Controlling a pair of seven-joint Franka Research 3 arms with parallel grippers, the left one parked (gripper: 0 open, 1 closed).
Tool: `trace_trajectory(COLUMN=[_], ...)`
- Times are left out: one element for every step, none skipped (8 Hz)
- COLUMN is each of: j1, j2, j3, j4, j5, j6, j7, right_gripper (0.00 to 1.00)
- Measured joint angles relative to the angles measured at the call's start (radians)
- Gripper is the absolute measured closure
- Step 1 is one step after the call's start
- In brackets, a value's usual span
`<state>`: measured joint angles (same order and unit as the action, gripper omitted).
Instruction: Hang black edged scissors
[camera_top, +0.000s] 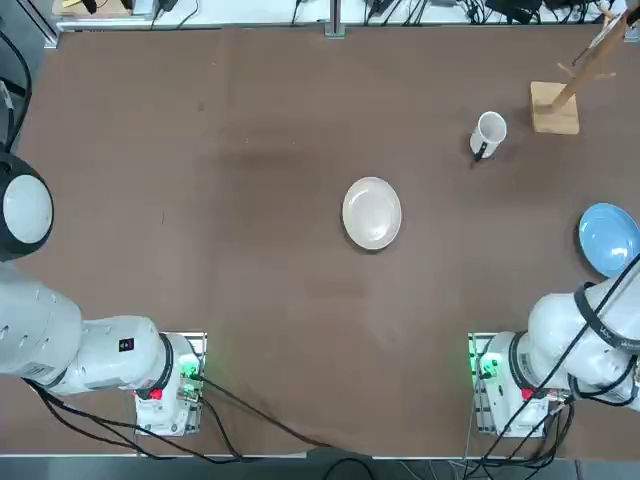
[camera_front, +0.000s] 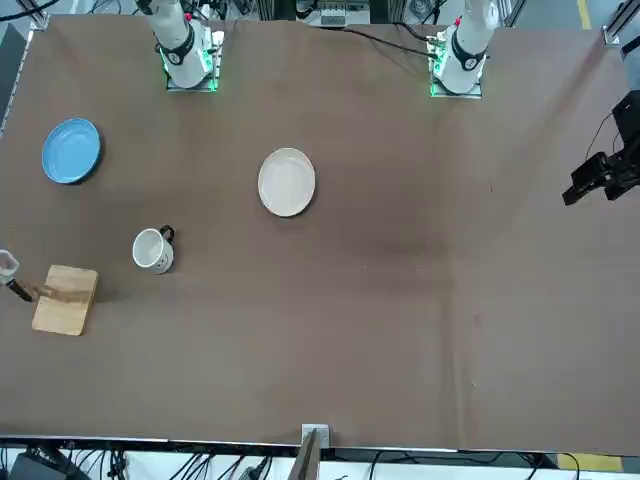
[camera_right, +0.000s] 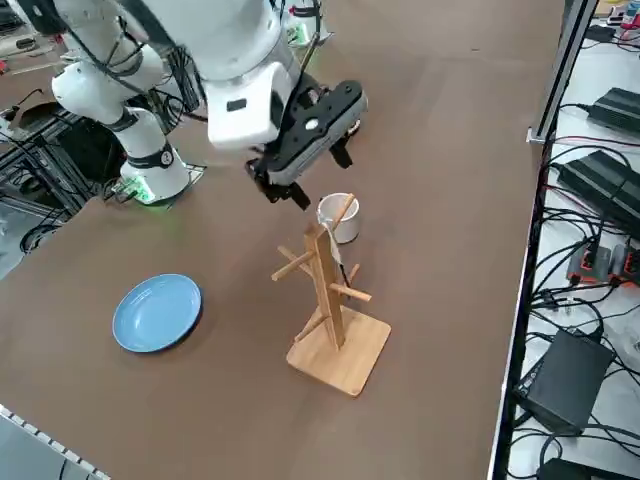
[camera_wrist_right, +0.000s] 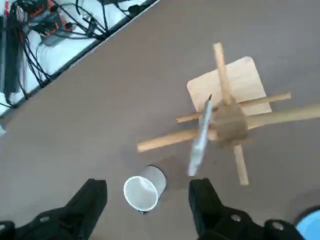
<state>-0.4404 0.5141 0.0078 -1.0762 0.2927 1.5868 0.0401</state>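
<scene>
Top view first: you get little of the working arm here, only its white base at the lower right. The wooden peg rack (camera_top: 556, 105) stands at the far right corner, the white mug with a black handle (camera_top: 487, 134) just beside it, the cream plate (camera_top: 372, 213) mid-table and the blue plate (camera_top: 609, 239) at the right edge. You cannot pick out the scissors from this height.

Front view: same layout mirrored, rack base (camera_front: 64, 299) at the left edge, mug (camera_front: 153, 250) near it. Something pale shows at the frame edge by the rack, too small to call.

Right side view: now you see the right gripper (camera_right: 285, 192), its 2 fingers apart and nothing between them, hanging above and just behind the rack top (camera_right: 320, 240). A thin dark strip hangs along the post under the top peg; it reads as the scissors, though faintly.

Right wrist view: here is your clearest look. The pale grey-white scissors with white loops (camera_wrist_right: 200, 137) and a dark blade end rest across the rack's crossed pegs (camera_wrist_right: 227, 122), handle end toward the mug (camera_wrist_right: 143, 190). They lie well clear of the 2 black fingers (camera_wrist_right: 92, 200), in line with the right-hand one but far below.

Judging them: thin, stiff, light, smooth metal, so likely to slip or swing on a peg. If you must retake them, grip across the shank near the pivot, not the loops.
</scene>
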Motion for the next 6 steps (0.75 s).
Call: trace_trajectory(j1=[0.039, 0.083, 0.126, 0.161, 0.190, 0.219], j2=[-0.022, -0.049, -0.078, -0.108, -0.138, -0.164], j3=[0.002, 0.004, 0.005, 0.005, 0.006, 0.006], j4=[0.007, 0.010, 0.012, 0.014, 0.014, 0.014], j5=[-0.058, -0.114, -0.155, -0.188, -0.226, -0.262], j6=[-0.022, -0.050, -0.083, -0.114, -0.142, -0.176], j7=[0.001, 0.002, 0.004, 0.006, 0.007, 0.007], right_gripper=[0.00, 0.00, 0.00, 0.00, 0.00, 0.00])
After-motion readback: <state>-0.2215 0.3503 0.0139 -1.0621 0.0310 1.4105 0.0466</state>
